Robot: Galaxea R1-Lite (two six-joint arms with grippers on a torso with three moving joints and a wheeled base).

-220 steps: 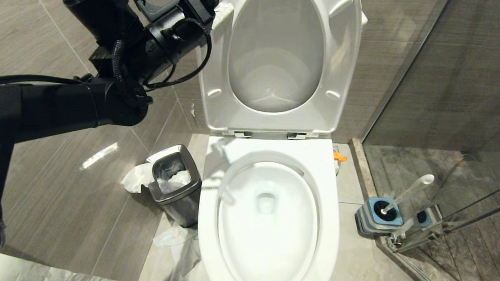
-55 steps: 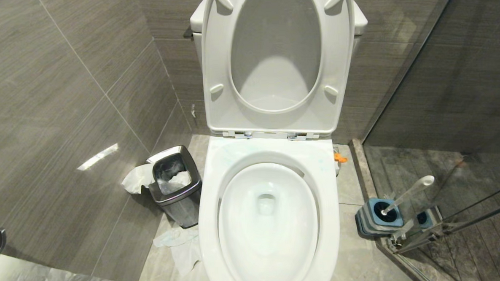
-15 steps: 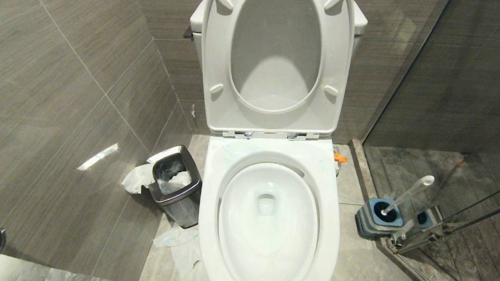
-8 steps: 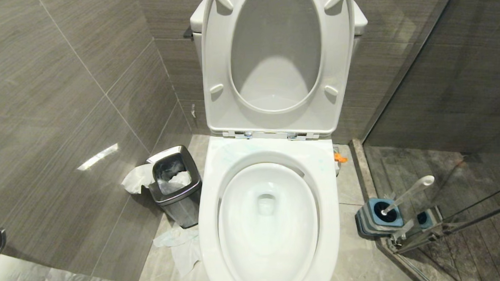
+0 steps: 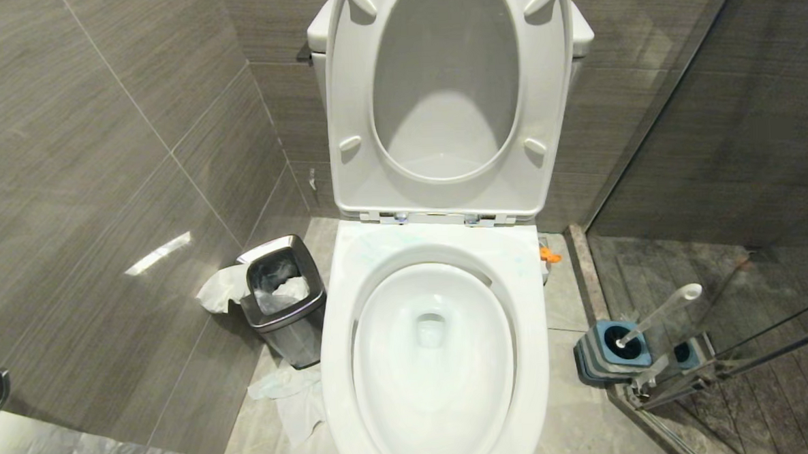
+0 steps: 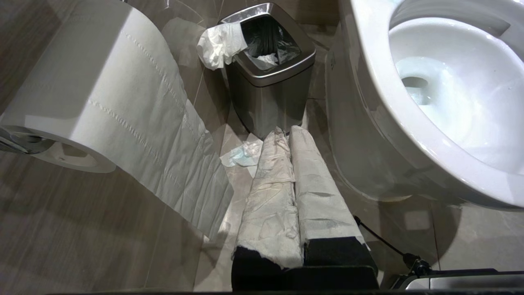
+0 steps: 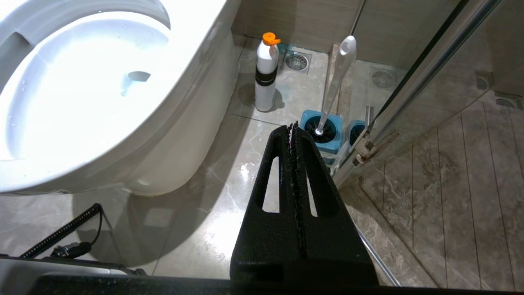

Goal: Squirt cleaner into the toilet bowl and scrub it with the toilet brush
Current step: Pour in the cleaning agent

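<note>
At the centre of the head view, the glossy white ceramic toilet bowl is shown with its white hinged seat and lid raised upright against the tank. Faint turquoise streaks of cleaner are seen on the rear deck of the porcelain, just ahead of the hinges. To the robot's right of the bowl, the toilet brush with a long slim white plastic handle is stood, tilted, in a square grey-and-blue holder on the floor beside the glass shower partition. A white squeeze bottle with an orange cap is seen upright on the floor between the bowl and the holder. To the robot's left of the bowl, a small square steel waste bin stuffed with tissue is placed, with crumpled white paper lying on the tiles near it. A toilet paper roll is hung on the left wall. Neither arm is seen from the head. The left gripper, its fingers wrapped in white paper and pressed together, is held low beside the bowl, empty. The right gripper, its black fingers pressed together on nothing, is held low and pointed toward the holder.
</note>
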